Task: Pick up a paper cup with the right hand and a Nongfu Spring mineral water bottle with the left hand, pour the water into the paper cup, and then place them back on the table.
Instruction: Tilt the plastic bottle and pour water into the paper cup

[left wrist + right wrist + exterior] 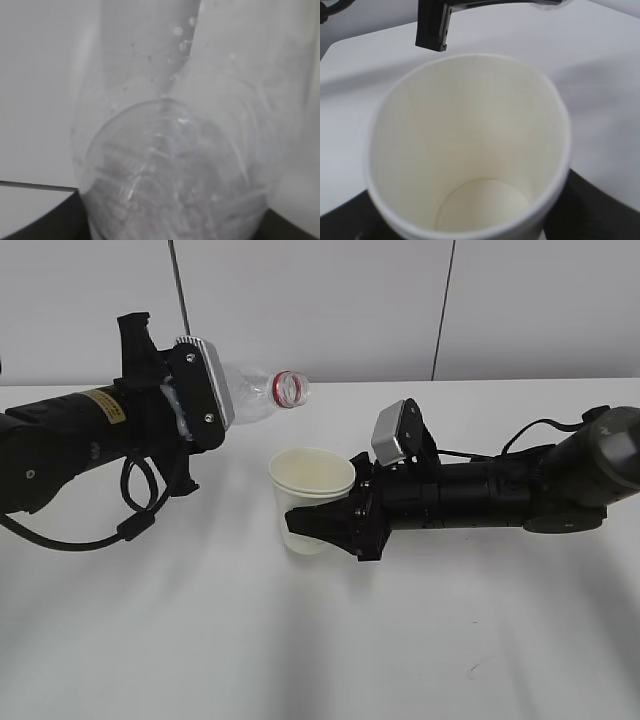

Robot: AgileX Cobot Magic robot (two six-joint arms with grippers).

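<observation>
My left gripper (195, 390) is shut on the clear Nongfu Spring bottle (262, 395). It holds the bottle nearly level above the table, red-ringed open mouth (291, 388) pointing right, up and a little left of the paper cup (310, 500). In the left wrist view the bottle (170, 170) fills the picture, with droplets on its wall. My right gripper (322, 525) is shut on the white paper cup and holds it upright. In the right wrist view the cup (470, 150) looks empty and dry inside. No water stream shows.
The white table (320, 660) has a small dark scuff (473, 668) at the front right. A grey wall with vertical seams stands behind. A black part of the left arm (433, 25) shows beyond the cup in the right wrist view.
</observation>
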